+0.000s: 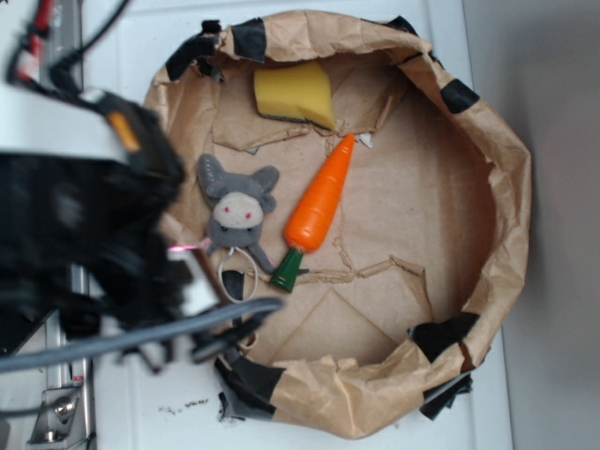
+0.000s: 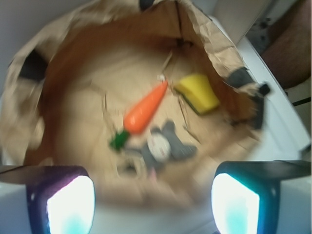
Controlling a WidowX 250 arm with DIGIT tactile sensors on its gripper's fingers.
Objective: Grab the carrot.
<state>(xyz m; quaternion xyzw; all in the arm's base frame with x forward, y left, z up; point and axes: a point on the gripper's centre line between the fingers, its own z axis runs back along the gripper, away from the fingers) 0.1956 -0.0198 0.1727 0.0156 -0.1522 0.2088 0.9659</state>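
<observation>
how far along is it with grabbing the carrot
Nothing is grasped yet. The carrot lies flat on the brown paper, beside the plush toy and untouched. The gripper is open, above and short of it, holding nothing. Left: descend over the carrot, close, lift.

Smooth, slightly glossy orange plastic on the carrot (image 1: 322, 197), darker green plastic at its stem. Crumpled matt brown paper for the ring wall (image 1: 502, 187), patched with black tape. Soft grey felt-like cloth on the plush toy (image 1: 237, 199). Porous yellow foam on the sponge wedge (image 1: 295, 94).
</observation>
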